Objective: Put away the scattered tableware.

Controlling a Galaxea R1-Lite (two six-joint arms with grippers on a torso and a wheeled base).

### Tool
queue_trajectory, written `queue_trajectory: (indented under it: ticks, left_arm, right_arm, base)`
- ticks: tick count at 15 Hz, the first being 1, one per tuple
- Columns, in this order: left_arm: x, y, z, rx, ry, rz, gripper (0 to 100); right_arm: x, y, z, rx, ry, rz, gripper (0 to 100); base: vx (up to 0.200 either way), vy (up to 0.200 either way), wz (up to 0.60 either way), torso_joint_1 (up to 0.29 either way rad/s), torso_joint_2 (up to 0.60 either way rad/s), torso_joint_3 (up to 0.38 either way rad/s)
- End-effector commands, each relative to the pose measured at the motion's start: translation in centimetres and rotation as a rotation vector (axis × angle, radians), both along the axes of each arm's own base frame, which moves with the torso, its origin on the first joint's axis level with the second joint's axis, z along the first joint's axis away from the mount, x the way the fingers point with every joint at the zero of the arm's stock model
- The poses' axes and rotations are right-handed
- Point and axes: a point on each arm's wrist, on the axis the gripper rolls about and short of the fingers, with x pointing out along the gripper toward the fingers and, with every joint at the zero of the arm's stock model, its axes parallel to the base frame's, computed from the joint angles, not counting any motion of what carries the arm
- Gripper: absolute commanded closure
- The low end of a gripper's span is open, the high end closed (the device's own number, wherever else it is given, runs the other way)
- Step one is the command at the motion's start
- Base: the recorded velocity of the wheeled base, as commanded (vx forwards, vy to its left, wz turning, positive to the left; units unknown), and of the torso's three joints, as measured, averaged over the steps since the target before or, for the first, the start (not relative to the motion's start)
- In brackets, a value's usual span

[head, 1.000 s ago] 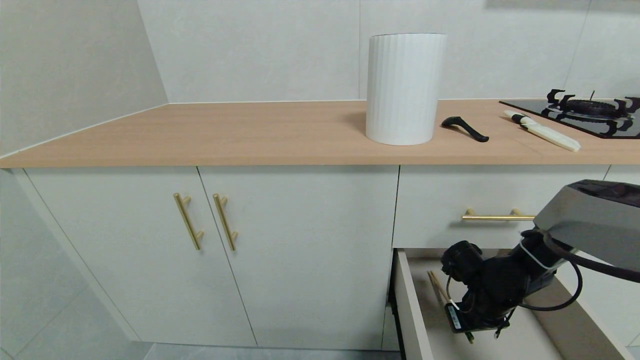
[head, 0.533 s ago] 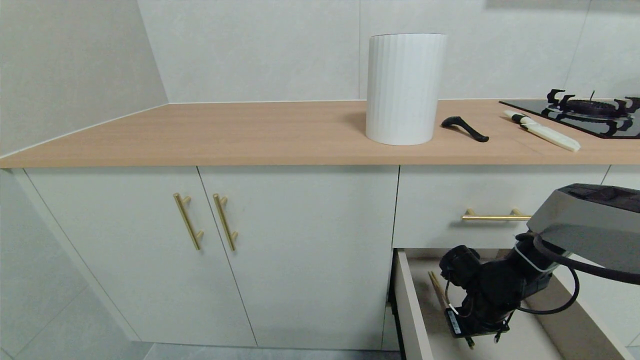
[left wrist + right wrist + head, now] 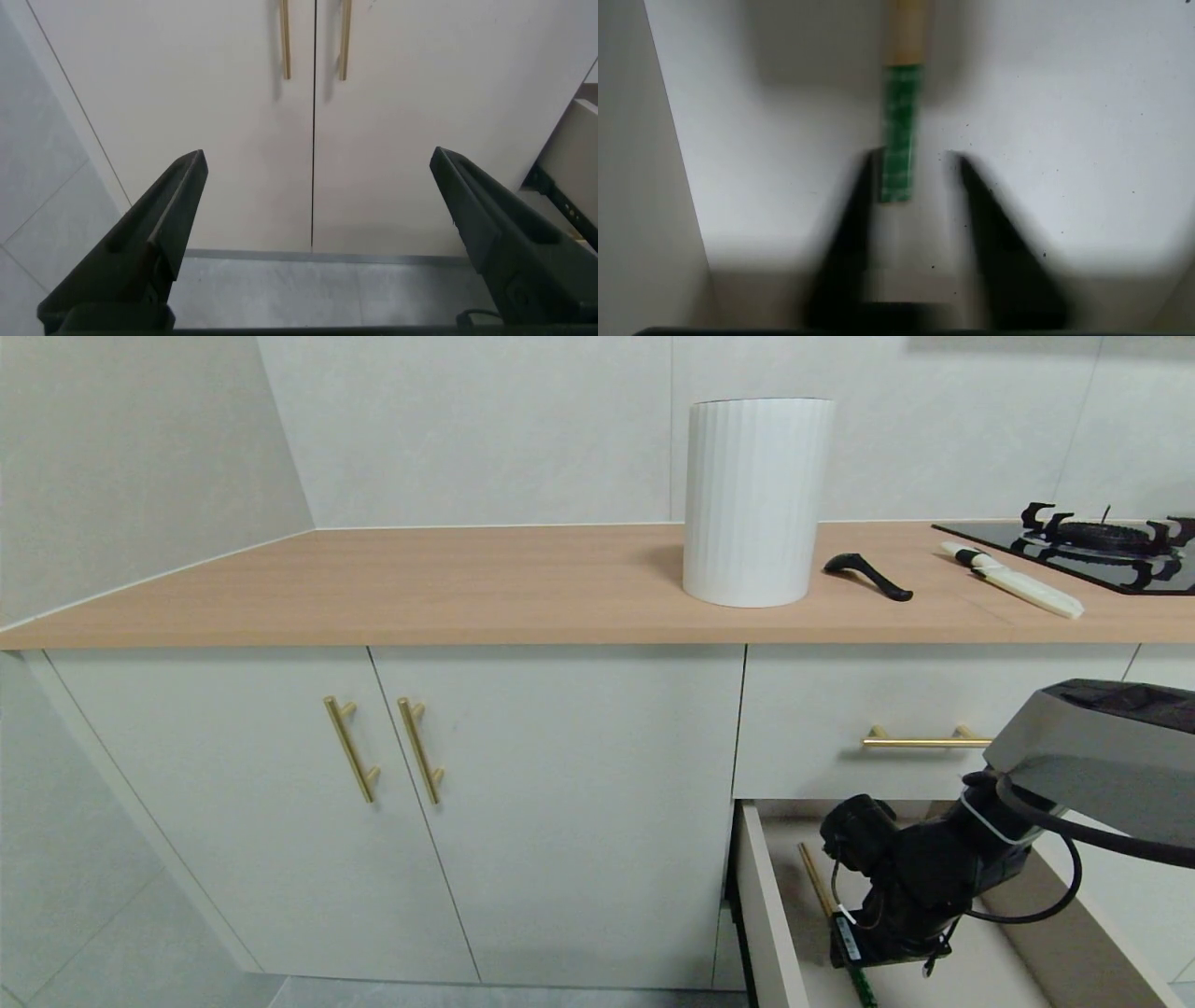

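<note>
We judge the step in hand to be laying the chopsticks (image 3: 899, 140) down in the open drawer (image 3: 761, 905). To do it well, the right pincer (image 3: 913, 166) should part enough to free them, then lift straight up so that no finger drags them. Their green end sits between the fingers, nearer one of them. The view is blurred, but the pincer looks narrowly parted rather than clamped. The left pincer (image 3: 318, 163) hangs wide before the cupboard doors (image 3: 411, 112). A black spoon (image 3: 866, 575) and a knife (image 3: 1013, 581) lie on the desk (image 3: 420, 588).
</note>
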Motion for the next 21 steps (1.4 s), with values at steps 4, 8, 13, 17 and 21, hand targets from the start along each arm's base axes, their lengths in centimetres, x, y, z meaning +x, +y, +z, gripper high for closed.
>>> queue_trajectory:
  ticks: [4, 8, 13, 17, 21]
  left_arm:
    - [0.0, 0.0, 0.0, 0.0, 0.0, 0.001, 0]
    - [0.0, 0.0, 0.0, 0.0, 0.0, 0.001, 0]
    - [0.0, 0.0, 0.0, 0.0, 0.0, 0.001, 0]
    - [0.0, 0.0, 0.0, 0.0, 0.0, 0.001, 0]
    - [0.0, 0.0, 0.0, 0.0, 0.0, 0.001, 0]
  right_arm:
    - [-0.1, 0.0, 0.6, 0.003, -0.013, 0.002, 0]
    - [-1.3, -0.4, 5.8, 0.073, -0.124, 0.012, 0]
    - [-3.5, -1.4, 11.7, 0.137, -0.283, 0.023, 0]
    - [-7.1, -2.8, 18.2, 0.17, -0.478, 0.077, 0]
    - [-9.8, -3.9, 22.1, 0.188, -0.635, 0.109, 0]
  base:
    - [0.0, 0.0, 0.0, 0.0, 0.0, 0.0]
    - [0.0, 0.0, 0.0, 0.0, 0.0, 0.0]
    - [0.0, 0.0, 0.0, 0.0, 0.0, 0.0]
    - [0.0, 0.0, 0.0, 0.0, 0.0, 0.0]
    - [0.0, 0.0, 0.0, 0.0, 0.0, 0.0]
